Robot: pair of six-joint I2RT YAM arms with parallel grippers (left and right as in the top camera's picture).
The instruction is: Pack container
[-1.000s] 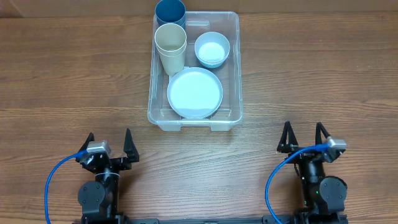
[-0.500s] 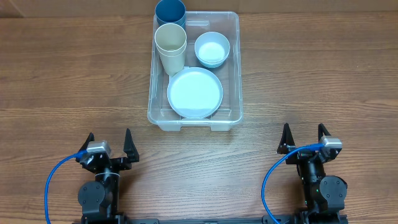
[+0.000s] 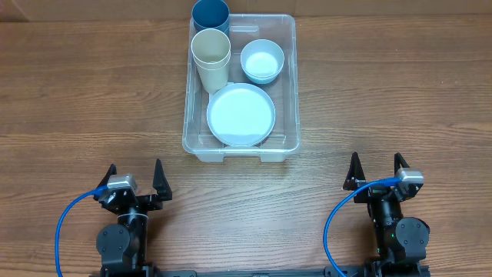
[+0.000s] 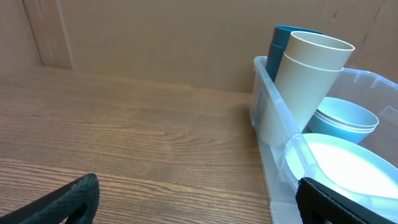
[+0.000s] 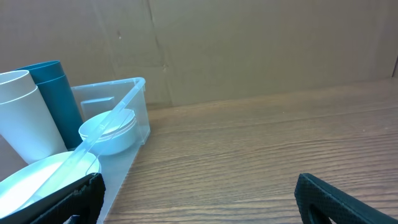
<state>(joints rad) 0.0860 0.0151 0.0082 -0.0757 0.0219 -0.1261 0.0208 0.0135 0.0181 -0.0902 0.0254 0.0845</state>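
Only the right end effector (image 3: 375, 161) has turned slightly; it and the left end effector (image 3: 135, 171) stand spread apart, empty. Ahead of both, the container (image 3: 287, 98) holds a blue cup (image 3: 210, 13), cream cup (image 3: 211, 48), bowl (image 3: 262, 60) and plate (image 3: 241, 115).

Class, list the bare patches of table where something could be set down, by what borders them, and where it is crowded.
Bare table lies left and right of the container, and between it and the left gripper and right gripper. Crowded inside it: blue cup, cream cup, bowl, plate.
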